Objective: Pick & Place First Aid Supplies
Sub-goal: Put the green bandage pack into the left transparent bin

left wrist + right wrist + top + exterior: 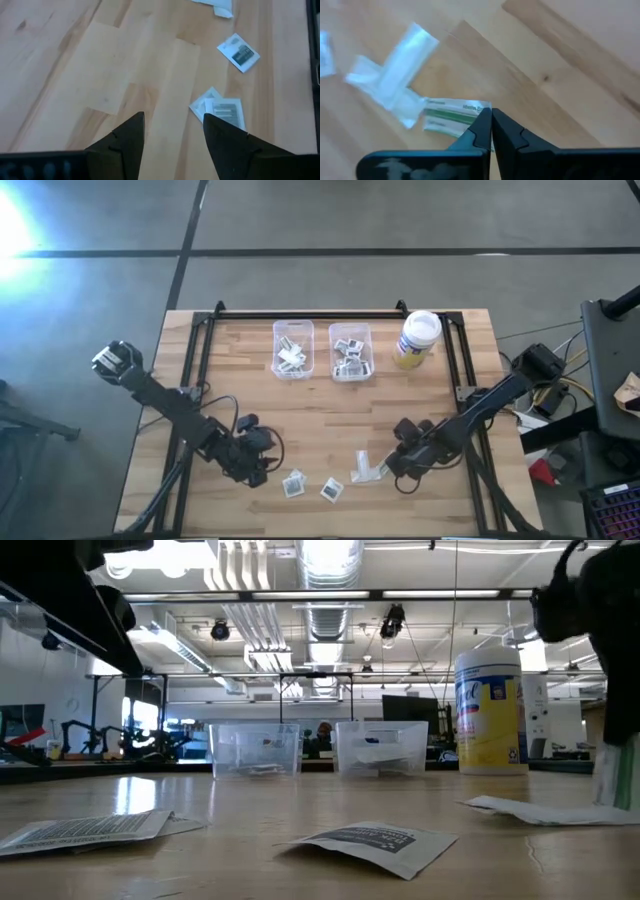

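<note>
Several first aid packets lie flat on the wooden table near its front edge. Three square white packets with dark print (293, 483) (331, 490) lie there, also in the left wrist view (225, 110) (239, 52). Two crossed pale strips (392, 82) lie by a green-printed packet (455, 117). My left gripper (172, 132) is open and empty, just left of the square packets (262, 465). My right gripper (491, 122) is shut at the green-printed packet's end, right of the strips (398, 468). My right gripper has its shut fingertips (482, 125) on the near end of the green-printed packet (472, 112), apparently pinching its edge. The fingers come slanting down from the table's right side. The packet's other end points toward the crossed strips. I cannot tell whether it is clear of the table.
Two clear plastic bins (292, 348) (351, 352) with packets inside stand at the table's far middle. A white-lidded yellow jar (418, 338) stands right of them. A black frame (310, 313) runs along the far edge and sides. Bare wood lies between the bins and the grippers.
</note>
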`<state>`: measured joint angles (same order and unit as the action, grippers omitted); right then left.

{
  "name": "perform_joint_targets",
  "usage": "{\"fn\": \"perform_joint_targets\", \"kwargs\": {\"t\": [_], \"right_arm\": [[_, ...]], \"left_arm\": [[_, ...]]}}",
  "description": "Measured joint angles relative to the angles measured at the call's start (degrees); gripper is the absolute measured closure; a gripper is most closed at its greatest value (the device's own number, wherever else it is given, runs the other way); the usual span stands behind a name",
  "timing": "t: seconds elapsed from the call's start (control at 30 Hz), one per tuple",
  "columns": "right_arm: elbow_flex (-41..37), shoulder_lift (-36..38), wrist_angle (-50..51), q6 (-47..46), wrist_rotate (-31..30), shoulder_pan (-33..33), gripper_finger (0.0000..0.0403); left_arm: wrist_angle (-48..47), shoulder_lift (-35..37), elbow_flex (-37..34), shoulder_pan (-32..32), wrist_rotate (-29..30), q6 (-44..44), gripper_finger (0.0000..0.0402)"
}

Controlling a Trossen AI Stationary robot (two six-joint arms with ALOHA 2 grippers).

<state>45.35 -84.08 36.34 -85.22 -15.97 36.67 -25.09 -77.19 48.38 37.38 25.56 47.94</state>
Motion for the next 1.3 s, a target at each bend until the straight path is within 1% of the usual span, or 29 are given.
{"fn": "perform_joint_targets", "kwargs": {"t": [0.13, 0.3, 0.47, 0.6, 0.7, 0.9, 1.1, 1.3], "right_arm": [[2.83, 1.72, 3.98, 1.27, -1.88, 0.04, 0.0395], [8.05, 2.61, 11.25, 2.98, -5.15, 0.02, 0.0395], [13.98, 2.56, 19.14, 3.73, -8.29, 0.05, 0.0394], [18.2, 2.56, 19.64, 7.48, -13.38, 0.04, 0.0394], [20.87, 2.56, 19.34, 10.82, -16.97, 0.02, 0.0394], [22.88, 2.56, 14.31, 17.96, -21.89, 0.02, 0.0394], [20.49, 2.28, 0.3, 27.85, -23.7, -0.19, 0.0394], [19.03, 0.08, -11.84, 36.48, -24.73, -1.07, 0.0394]], "left_arm": [[0.23, 0.47, 0.0, -2.06, -0.54, -0.93, 0.0207], [2.24, 1.33, 0.0, -4.83, -1.66, -5.54, 0.0207], [7.55, 2.41, 0.07, -7.35, -3.59, -11.17, 0.0207], [13.71, 2.54, 0.11, -9.16, -5.84, -14.72, 0.0207], [17.88, 2.54, 0.11, -10.43, -6.91, -15.38, 0.0207], [24.29, 2.54, 0.11, -11.12, -7.11, -18.64, 0.0207], [29.88, 2.0, 0.11, -11.14, -8.42, -22.65, 0.0206], [35.54, -0.87, 0.1, -11.14, -10.15, -25.33, 0.0206]]}}
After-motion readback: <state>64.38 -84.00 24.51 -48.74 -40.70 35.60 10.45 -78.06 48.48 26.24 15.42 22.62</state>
